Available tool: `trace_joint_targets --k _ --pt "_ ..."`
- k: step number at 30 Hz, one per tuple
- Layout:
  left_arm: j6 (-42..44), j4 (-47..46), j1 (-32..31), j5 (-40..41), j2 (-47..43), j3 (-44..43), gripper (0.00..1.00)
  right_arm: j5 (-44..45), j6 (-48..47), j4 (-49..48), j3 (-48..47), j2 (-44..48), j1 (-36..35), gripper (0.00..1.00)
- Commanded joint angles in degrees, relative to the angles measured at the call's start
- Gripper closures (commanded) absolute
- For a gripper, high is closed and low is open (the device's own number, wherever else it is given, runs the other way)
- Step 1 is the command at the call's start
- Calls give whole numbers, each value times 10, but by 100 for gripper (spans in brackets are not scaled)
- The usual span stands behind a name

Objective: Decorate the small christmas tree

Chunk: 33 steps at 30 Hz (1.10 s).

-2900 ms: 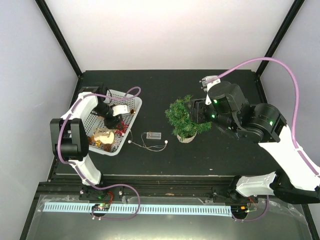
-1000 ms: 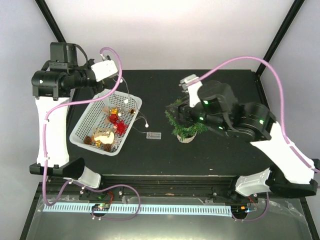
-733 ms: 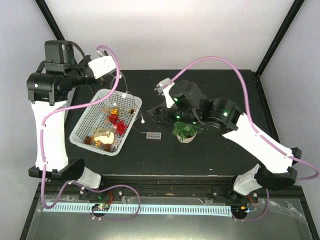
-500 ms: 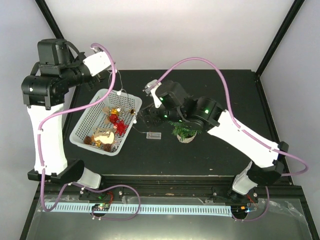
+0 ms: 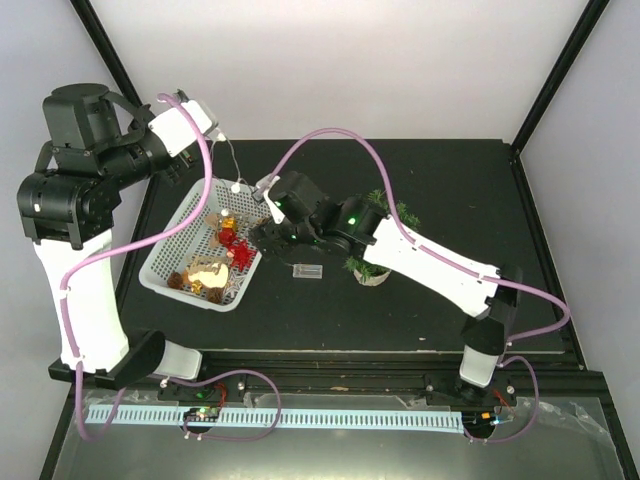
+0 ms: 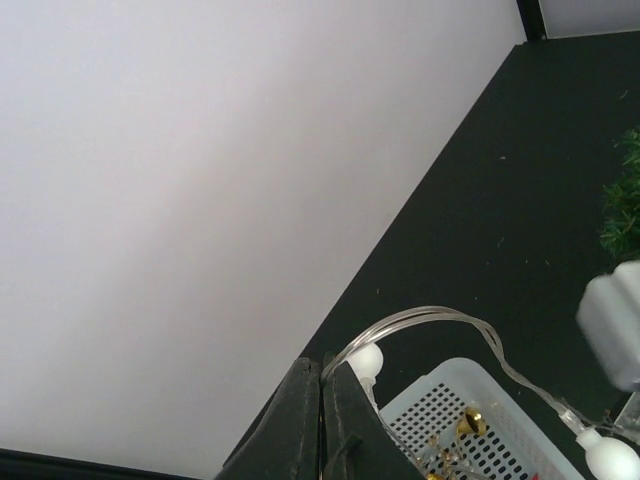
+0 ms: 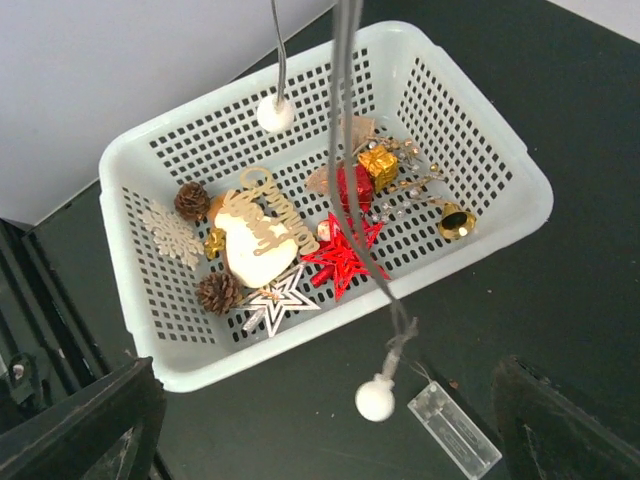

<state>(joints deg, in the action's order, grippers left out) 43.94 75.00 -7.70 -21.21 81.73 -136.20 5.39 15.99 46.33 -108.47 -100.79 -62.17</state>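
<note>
The small christmas tree (image 5: 378, 243) stands right of centre on the black table, partly hidden by my right arm; its tip shows in the left wrist view (image 6: 624, 198). My left gripper (image 5: 214, 131) is raised high above the white basket (image 5: 170, 240) and is shut (image 6: 322, 368) on the clear wire of a string of lights (image 6: 430, 318). White bulbs (image 5: 237, 186) dangle below it. My right gripper (image 5: 263, 234) is stretched left past the tree, wide open (image 7: 325, 400) over the basket's edge, with one bulb (image 7: 374, 399) hanging between its fingers, untouched.
The basket (image 7: 500, 160) holds a red star (image 7: 342, 258), a silver star, pine cones, a gold bell (image 7: 457, 221), a small gold gift and a snowflake. The lights' clear battery box (image 5: 307, 270) lies on the table between basket and tree (image 7: 452, 430).
My left gripper has lifted the string of lights higher and further left. My right arm has swung left from the tree to the basket's edge, and its jaws have opened wide.
</note>
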Motion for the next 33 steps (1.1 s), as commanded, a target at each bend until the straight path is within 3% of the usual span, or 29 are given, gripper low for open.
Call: trace_joint_targets --k 1,6,10,12,16,18,26,33 --pt "-28 -15 -3 -4 -20 -18 99 16 -19 -21 -37 -34 -2 10" --pt "-37 -19 -4 -11 -41 -19 98 21 -22 -21 -53 -73 8 12" --pt "-44 -18 -4 -16 -58 -19 98 21 -26 -29 -81 -102 16 21" --pt "-48 -16 -4 -18 -62 -17 98 25 -23 -25 -111 -121 23 34" --pt "-56 -15 -4 -15 -67 -4 98 22 -26 -12 -160 -131 28 85" --pt "-59 -23 -4 -13 -69 12 98 28 -23 12 -180 -124 29 98" --pt "-80 -46 -4 -35 -60 19 98 42 -14 40 -114 21 29 99" --pt "-96 -55 -11 -75 -37 27 99 26 -16 113 -125 96 29 99"
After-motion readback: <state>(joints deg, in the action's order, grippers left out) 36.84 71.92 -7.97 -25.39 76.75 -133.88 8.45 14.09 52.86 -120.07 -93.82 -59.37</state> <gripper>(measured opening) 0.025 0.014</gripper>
